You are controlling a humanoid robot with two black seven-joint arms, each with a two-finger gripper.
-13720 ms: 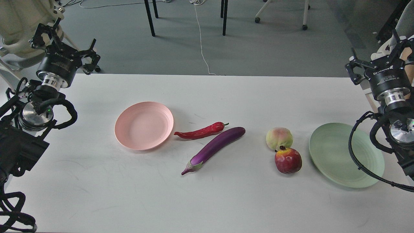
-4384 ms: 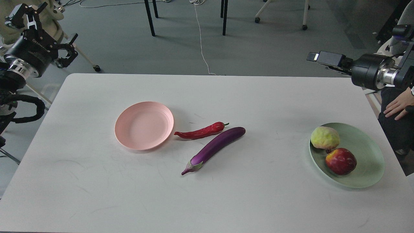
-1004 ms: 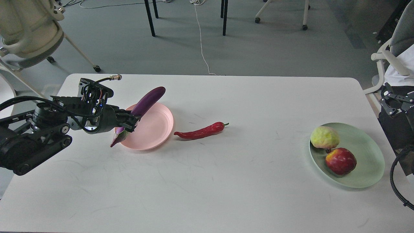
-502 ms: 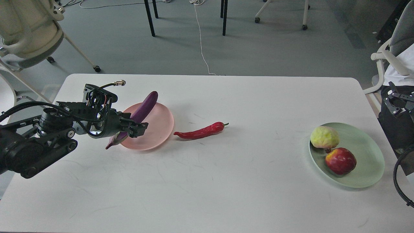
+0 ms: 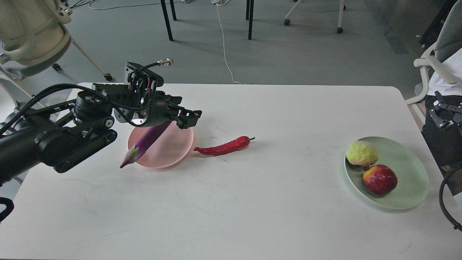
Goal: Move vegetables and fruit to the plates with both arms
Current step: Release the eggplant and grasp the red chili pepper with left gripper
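The purple eggplant (image 5: 146,142) lies across the pink plate (image 5: 175,146), with its pale calyx tip hanging over the front-left rim. My left gripper (image 5: 190,118) is open and empty, raised just above the plate's far edge and apart from the eggplant. The red chili pepper (image 5: 223,147) lies on the table right of the pink plate. The peach (image 5: 362,152) and the pomegranate (image 5: 379,179) sit on the green plate (image 5: 409,169) at the right. My right gripper (image 5: 443,112) shows only partly at the right edge, away from the table.
The white table (image 5: 252,202) carries both plates. A cream chair (image 5: 32,29) stands beyond the far-left corner. A grey chair with a seated person (image 5: 444,68) is at the right edge. Table legs and a white cable (image 5: 223,43) are on the floor behind.
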